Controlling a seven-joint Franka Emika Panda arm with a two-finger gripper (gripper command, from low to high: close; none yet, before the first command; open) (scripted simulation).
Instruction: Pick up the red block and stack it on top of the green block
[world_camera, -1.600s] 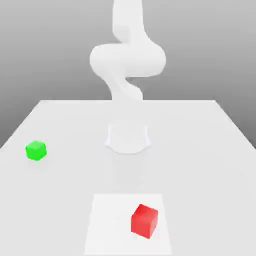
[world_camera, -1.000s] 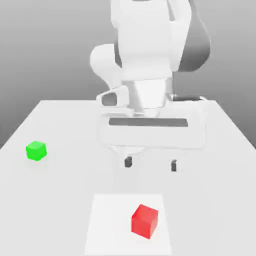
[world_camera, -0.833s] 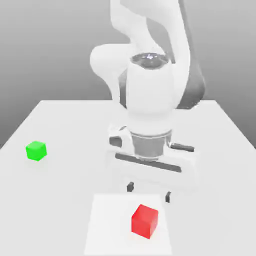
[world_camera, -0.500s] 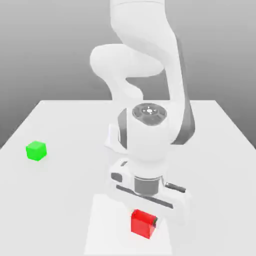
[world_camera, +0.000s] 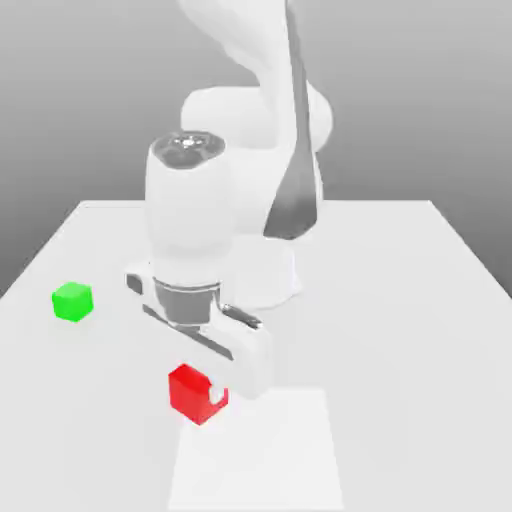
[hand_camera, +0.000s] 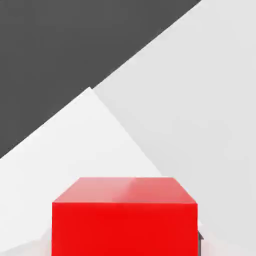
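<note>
gripping the red block (world_camera: 190, 391), the end effector (world_camera: 205, 398) is clamped narrow on it, one white fingertip (world_camera: 216, 397) showing against the cube's side that faces the exterior view's right. the block hangs under the hand, lifted off the table (world_camera: 400, 330), at the near edge of the scene and a little toward the exterior view's left of centre. a lighter square patch (world_camera: 270, 455) on the table lies just beside and below it, toward the exterior view's right; the block is at the patch's upper corner on the exterior view's left. in the hand view the red block (hand_camera: 125, 220) looms close, its top face and one broad front face showing, with the pale table (hand_camera: 200, 100) and the lighter patch (hand_camera: 75, 145) behind it, and a dark area beyond the table's edge.

the green block (world_camera: 72, 301) sits on the table well apart from the red one, farther toward the exterior view's left and a little farther back, near that side's edge. nothing touches it.

the white arm (world_camera: 190, 220) comes down from above, its wrist tilted so the hand slants toward the exterior view's right, directly above the red block, holding it. the arm's base (world_camera: 265, 270) stands at the middle of the table behind.
</note>
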